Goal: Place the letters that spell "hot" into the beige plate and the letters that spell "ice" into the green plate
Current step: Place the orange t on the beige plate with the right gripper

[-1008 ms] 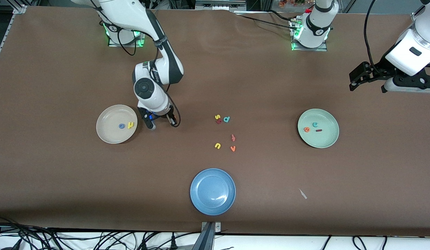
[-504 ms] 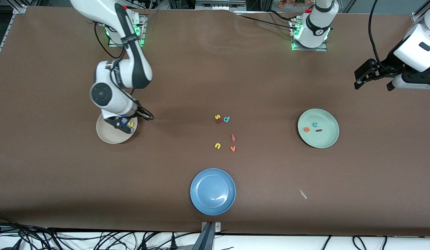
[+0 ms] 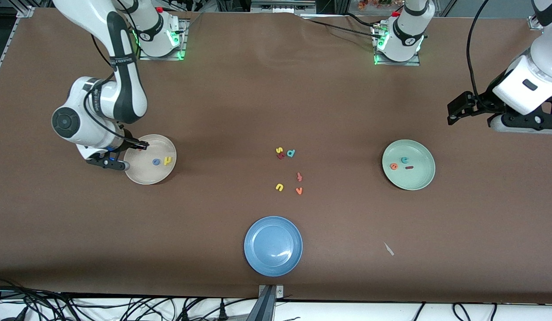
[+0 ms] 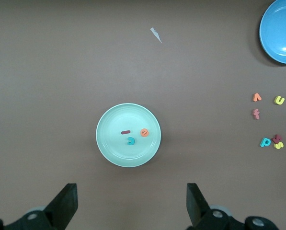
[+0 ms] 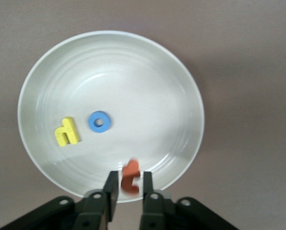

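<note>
brown tabletop (image 3: 267, 89) carries the beige plate (image 3: 144, 176) toward the right arm's end, where we see the yellow h (image 3: 168, 160) and blue o (image 3: 156, 162) lying in it. over its rim our right tool (image 5: 127, 188) has narrowly parted fingers with the orange t (image 5: 130, 176) between them; we cannot tell whether it grips. our left tool (image 4: 128, 206), wide open and empty, waits over the tabletop near the green plate (image 3: 425, 178), which holds the teal c (image 3: 404, 159), orange e (image 3: 394, 166) and dark red i (image 3: 409, 167).
</note>
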Tool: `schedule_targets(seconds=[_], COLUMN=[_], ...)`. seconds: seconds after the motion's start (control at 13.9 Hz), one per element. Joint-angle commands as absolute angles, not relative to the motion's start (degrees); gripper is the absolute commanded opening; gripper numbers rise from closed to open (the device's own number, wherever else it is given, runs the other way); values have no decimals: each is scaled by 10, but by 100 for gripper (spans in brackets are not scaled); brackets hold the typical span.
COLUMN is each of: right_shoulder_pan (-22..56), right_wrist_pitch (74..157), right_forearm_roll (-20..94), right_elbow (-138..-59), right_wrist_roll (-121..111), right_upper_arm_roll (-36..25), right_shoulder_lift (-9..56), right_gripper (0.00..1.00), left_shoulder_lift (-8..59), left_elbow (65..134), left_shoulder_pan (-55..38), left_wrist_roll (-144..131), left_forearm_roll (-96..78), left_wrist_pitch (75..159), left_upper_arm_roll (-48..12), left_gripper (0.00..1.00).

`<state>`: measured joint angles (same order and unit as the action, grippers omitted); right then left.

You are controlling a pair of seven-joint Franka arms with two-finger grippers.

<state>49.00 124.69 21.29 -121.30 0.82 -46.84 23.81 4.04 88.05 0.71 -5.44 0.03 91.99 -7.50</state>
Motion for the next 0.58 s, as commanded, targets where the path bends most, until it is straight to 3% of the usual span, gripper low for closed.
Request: schedule_targets(seconds=[0.0, 0.29, 0.5], right_shoulder_pan=[495, 471, 473], right_wrist_pitch=[1204, 1002, 962], right_forearm_roll=[208, 210, 209], right_elbow=[-1177, -1003, -945], right_wrist_roll=[39, 69, 66], right_upper_arm_roll=[-468, -468, -466], right_shoulder_lift=[233, 249, 251], right_gripper=[100, 100, 100], left_shoulder_lift=[47, 64, 68], left_elbow=[860, 860, 860], left_shoulder_pan=[3, 1, 4], left_wrist_roll=[-75, -79, -79], left_forearm_roll=[10, 11, 11], left_wrist_pitch=[911, 911, 913], left_upper_arm_roll=[-74, -74, -73], left_gripper=[100, 100, 100])
